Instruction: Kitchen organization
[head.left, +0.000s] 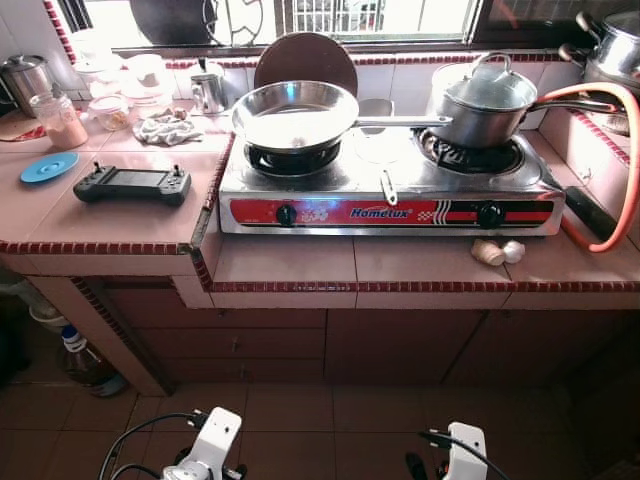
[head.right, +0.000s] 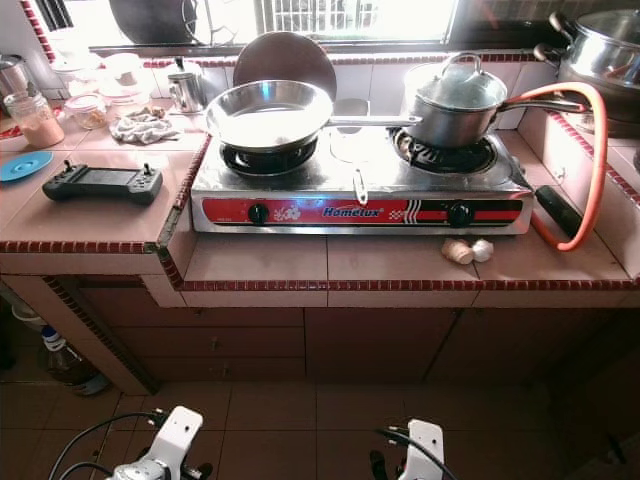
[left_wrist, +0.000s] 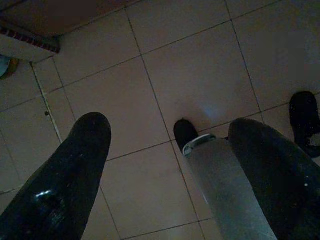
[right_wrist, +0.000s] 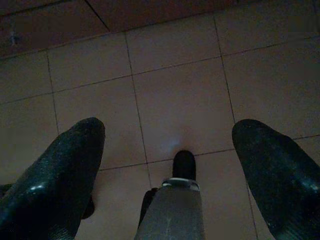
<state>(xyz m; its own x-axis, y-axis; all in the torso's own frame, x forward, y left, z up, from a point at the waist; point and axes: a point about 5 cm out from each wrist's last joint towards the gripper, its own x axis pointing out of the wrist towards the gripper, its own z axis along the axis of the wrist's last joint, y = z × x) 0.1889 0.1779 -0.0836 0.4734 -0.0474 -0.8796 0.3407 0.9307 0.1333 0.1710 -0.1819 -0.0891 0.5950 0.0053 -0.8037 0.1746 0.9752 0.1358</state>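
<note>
1. A tiled counter (head.left: 290, 262) is carrying a Hometux gas stove (head.left: 390, 190).
2. A lidded saucepan (head.left: 487, 108) is sitting on its right burner, a steel frying pan (head.left: 295, 113) on its left.
3. A black controller (head.left: 133, 184) is lying left of the stove.
4. The left gripper (left_wrist: 170, 150) and the right gripper (right_wrist: 170, 150) are hanging over floor tiles, fingers spread, holding nothing.

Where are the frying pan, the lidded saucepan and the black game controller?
frying pan (head.left: 293, 113), left eye view, inside of the bowl.
lidded saucepan (head.left: 487, 122), left eye view, side wall.
black game controller (head.left: 133, 183), left eye view, its screen.

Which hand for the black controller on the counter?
Left. The controller lies on the counter's left side, left of the stove. Both hands hang open over the floor.
</note>
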